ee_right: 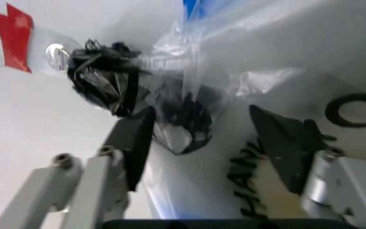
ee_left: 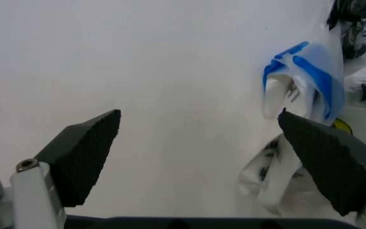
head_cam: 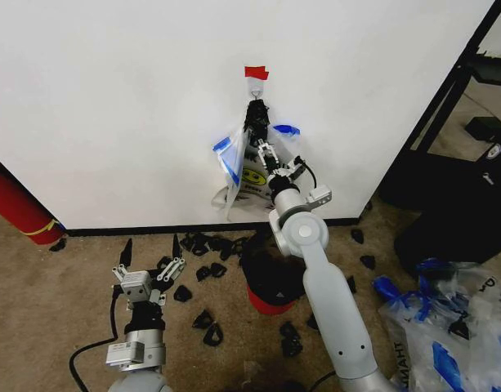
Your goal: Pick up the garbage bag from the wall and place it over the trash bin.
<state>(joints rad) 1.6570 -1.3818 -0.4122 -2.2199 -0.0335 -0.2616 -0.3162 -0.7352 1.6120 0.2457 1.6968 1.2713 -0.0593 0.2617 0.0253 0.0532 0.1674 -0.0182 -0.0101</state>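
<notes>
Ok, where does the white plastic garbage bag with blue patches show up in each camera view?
Head view: thin white plastic garbage bag with blue patches hangs on the wall, centre.
Left wrist view: far right.
Right wrist view: upper middle, between open jaws.
Shared landmark: blue patches.

The garbage bag point(head_cam: 248, 167) is thin, glossy, translucent plastic, crinkled where it gathers at a small shiny metal hook point(ee_right: 57, 50) under matt red tape point(head_cam: 256, 73) on the smooth, matt white wall point(head_cam: 111, 106). The right gripper point(head_cam: 265, 153) has pale metal links and black, finely textured matt pads point(ee_right: 135, 140), as does the left gripper point(head_cam: 150, 249). The floor point(head_cam: 46, 294) is rough tan carpet, and the trash bin point(head_cam: 270, 286) looks like smooth red plastic.
</notes>
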